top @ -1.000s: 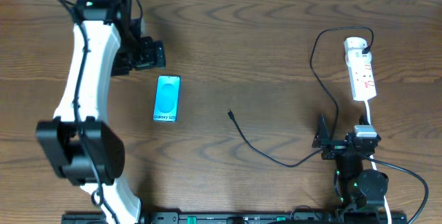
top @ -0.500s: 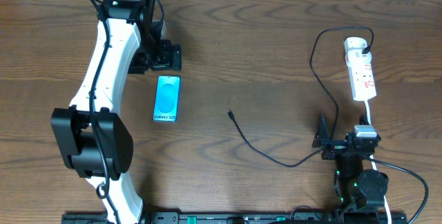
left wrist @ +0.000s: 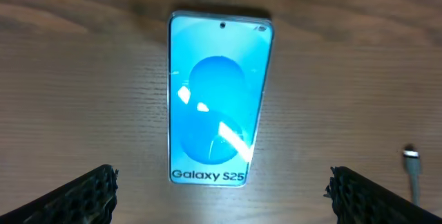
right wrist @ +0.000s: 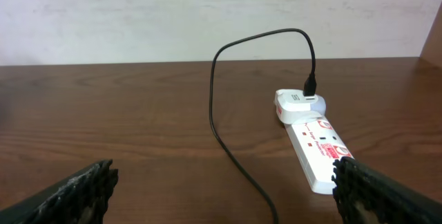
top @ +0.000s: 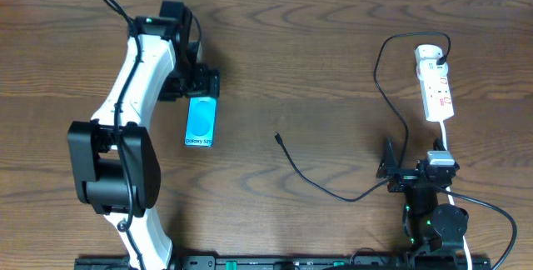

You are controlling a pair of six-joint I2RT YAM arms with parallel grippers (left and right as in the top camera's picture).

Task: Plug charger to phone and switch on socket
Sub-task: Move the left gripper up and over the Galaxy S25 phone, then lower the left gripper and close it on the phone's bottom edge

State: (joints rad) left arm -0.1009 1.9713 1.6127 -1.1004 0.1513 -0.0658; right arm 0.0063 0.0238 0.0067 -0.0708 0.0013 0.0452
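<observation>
Left gripper (top: pixel 202 88) wide open, empty, hovering over far end of phone (top: pixel 201 120). Phone flat on table (top: pixel 333 70), long axis pointing back toward robot. Charger tip (top: pixel 279 139) loose to phone's right, nearer left arm than right gripper (top: pixel 390 170), which is also spread wide.

Overhead, upper left: can't see top end of phone (top: pixel 201 124), buried under left gripper (top: pixel 202 92). Can't read switch state on socket (top: pixel 436 87), too small. Lower right: losing white cord (top: pixel 443 134) under right arm (top: pixel 433 216). Left wrist view: getting only 2 fingertips (left wrist: pixel 86 195), cropped at bottom corners; charger (left wrist: pixel 411 169) tip blurry, cut off at lower right. Right wrist view: same cropping on fingers (right wrist: pixel 79 189); can't see socket's near end, hidden behind lower-right finger; losing charger cable off bottom edge.
</observation>
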